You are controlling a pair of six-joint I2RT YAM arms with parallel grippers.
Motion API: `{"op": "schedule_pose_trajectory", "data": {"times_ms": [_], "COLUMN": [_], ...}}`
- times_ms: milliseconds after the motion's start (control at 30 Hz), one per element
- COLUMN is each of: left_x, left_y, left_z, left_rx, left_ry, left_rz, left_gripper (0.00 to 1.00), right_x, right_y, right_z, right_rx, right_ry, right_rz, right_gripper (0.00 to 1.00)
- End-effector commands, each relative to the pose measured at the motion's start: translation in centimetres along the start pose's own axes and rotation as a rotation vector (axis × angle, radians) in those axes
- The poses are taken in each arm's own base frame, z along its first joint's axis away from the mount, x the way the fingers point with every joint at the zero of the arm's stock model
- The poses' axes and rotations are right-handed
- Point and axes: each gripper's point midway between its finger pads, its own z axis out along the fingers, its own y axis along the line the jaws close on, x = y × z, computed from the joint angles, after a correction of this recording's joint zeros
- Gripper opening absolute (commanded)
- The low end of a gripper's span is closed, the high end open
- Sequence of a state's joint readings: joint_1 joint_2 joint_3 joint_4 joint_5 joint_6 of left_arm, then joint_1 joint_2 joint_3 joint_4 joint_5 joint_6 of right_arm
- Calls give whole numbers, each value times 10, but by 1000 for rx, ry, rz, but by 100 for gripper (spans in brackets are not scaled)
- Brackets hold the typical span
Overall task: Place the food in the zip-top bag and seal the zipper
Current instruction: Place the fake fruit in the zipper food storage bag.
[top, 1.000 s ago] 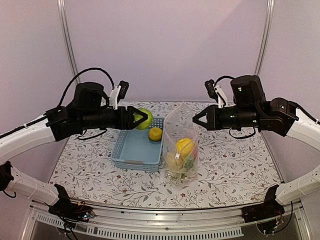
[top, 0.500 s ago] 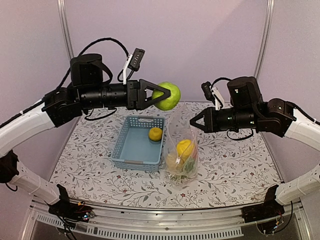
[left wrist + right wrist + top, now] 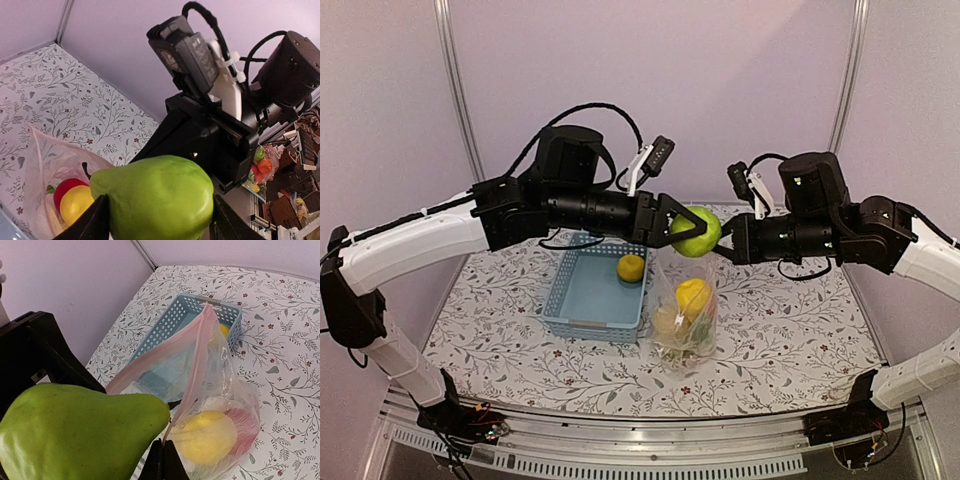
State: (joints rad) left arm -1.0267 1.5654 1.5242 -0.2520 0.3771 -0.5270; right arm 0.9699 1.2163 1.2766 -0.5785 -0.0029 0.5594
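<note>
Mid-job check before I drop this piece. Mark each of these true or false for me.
1. The left gripper holds a green pear above the bag. True.
2. The bag contains a yellow piece and a red piece. True.
3. The right gripper is open and clear of the bag. False: it is shut, pinching the bag's rim.
4. The blue basket has no food in it. False: one yellow lemon lies inside.
5. The bag's mouth is zipped shut. False: the mouth stands open.
</note>
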Motion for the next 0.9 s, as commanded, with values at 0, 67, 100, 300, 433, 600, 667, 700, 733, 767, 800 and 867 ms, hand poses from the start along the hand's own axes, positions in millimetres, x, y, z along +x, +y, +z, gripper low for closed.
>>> {"op": "schedule_pose_trajectory", "data": {"times_ms": [0, 67, 100, 300, 433, 600, 667, 700, 733, 767, 800, 867], "left_x": [6, 6, 6, 7, 12, 29, 34, 34, 33, 32, 30, 27], "left_y": [7, 8, 8, 14, 29, 45, 50, 52, 55, 58, 61, 71], "left_z": [-4, -8, -10, -18, -20, -7, -4, -4, -5, -6, -7, -8], "left_rx": [-54, -55, -53, -73, -131, -185, -206, -219, -235, -257, -278, -337], "left_ry": [20, 11, 6, -4, 10, 107, 122, 121, 117, 111, 104, 88], "left_rz": [-10, -11, -10, -19, -35, -79, -84, -81, -77, -70, -64, -53], "left_gripper": [56, 56, 56, 56, 56, 56, 56, 56, 56, 56, 56, 57], "right_x": [-20, -19, -20, -22, -22, -21, -20, -21, -21, -21, -21, -20], "right_y": [6, 5, 4, 4, 5, 6, 6, 6, 6, 6, 6, 6], "right_z": [-21, -21, -22, -23, -24, -21, -19, -20, -20, -20, -20, -19], "right_rx": [-1, 6, 9, 15, 9, 4, 4, 3, 3, 2, 2, 3], "right_ry": [-82, -83, -87, -95, -97, -85, -83, -85, -85, -86, -86, -85], "right_rz": [-12, -14, -15, -15, -16, -18, -16, -15, -15, -14, -15, -16], "right_gripper": [0, 0, 0, 0, 0, 0, 0, 0, 0, 0, 0, 0]}}
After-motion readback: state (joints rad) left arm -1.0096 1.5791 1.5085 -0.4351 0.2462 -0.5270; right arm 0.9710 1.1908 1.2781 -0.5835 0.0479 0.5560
